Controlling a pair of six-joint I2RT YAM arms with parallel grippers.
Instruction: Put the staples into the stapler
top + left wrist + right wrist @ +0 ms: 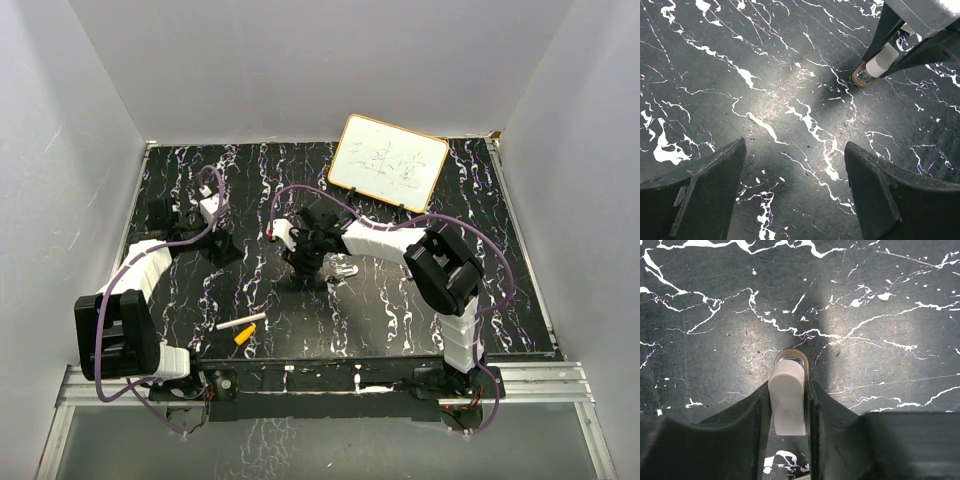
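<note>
Black marbled table [420, 300] is carrying both arms. Left gripper [795, 146] is hanging over bare surface, its jaws standing wide apart. Right gripper [788, 388] is pinching the stapler [787, 405] near the table middle. The stapler's long axis is running tilted downward, with its lower end touching the table.

Top view: you look from high behind arms, down and forward across whole table [380, 320]; far off, arm bases at bottom edge.
Left wrist view: you look steeply down at table through left gripper [795, 144], close; its fingers [705, 195] fill lower corners.
Right wrist view: you look straight down through right gripper [788, 385], closer yet; its fingers [735, 440] fill bottom.
Shared: stapler [787, 410] sits centre in right wrist view, upper right in left wrist view. Top view covers both patches.
</note>
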